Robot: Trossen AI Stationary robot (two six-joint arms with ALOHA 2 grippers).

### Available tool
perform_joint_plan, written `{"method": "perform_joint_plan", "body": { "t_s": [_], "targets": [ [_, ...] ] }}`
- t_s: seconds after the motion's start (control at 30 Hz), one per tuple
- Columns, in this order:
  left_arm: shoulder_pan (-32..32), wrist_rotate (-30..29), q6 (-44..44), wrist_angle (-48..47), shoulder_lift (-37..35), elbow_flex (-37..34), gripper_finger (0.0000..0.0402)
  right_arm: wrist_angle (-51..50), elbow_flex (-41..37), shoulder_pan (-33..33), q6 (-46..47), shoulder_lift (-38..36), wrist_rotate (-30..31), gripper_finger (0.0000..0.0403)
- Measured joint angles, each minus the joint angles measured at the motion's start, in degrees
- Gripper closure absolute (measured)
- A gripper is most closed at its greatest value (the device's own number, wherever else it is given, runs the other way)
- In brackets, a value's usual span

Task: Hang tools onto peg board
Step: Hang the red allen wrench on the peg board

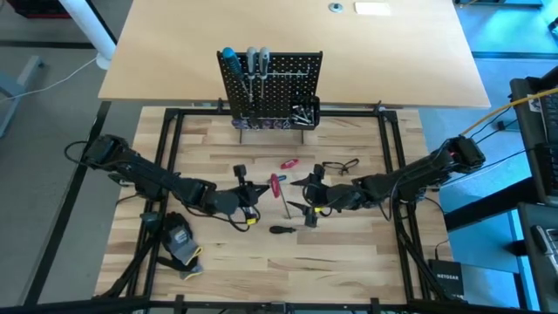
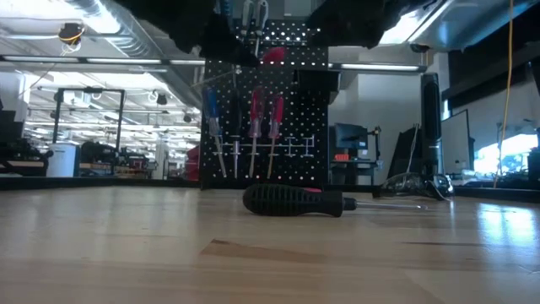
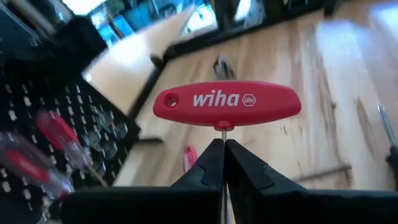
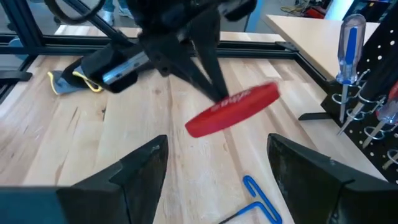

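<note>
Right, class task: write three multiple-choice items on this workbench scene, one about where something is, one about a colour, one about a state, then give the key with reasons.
1. Where is the black-handled screwdriver?
A. Lying flat on the wooden table
B. Hanging on the peg board
C. Held by the right gripper

2. What colour is the handle of the T-shaped key?
A. Blue
B. Red
C. Yellow

3. How does the left gripper stand?
A. Wide open over the glove
B. Resting open on the peg board
C. Fingers shut on the T-shaped key's shaft

Key:
1 A: the high and low views show it lying flat on the table, in front of the peg board.
2 B: the left wrist view shows a red crossbar handle.
3 C: the left wrist view shows its fingers pressed together on the thin shaft under the handle; the right gripper waits open nearby.
</note>
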Motion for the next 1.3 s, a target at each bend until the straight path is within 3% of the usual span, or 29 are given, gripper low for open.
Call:
{"method": "perform_joint_plan", "body": {
  "t_s": [0.23,0.5,0.77,1.1,1.3],
  "targets": [
    [0.1,0.4,7.5,8.7,-0.2,0.0,0.0401,4.1,-1.7,-0.2,-1.6,0.0,0.0,0.0127],
    [0.0,-2.6,27.4,23.2,-0.2,2.0,0.0401,6.7,-1.7,-0.1,-3.4,-4.4,0.0,0.0127],
    [-0.2,-4.7,38.1,25.7,-0.9,5.4,0.0401,10.2,-1.7,-1.0,-4.6,-9.4,1.5,0.0127],
    [-0.4,-11.0,38.7,25.4,-6.6,5.5,0.0401,26.3,-1.7,-7.0,-8.1,-9.5,-3.4,0.0127],
    [-0.4,-13.0,35.1,22.8,-7.5,5.5,0.0401,25.9,-1.7,-8.0,-7.4,-8.4,-7.6,0.0127]
  ]
}}
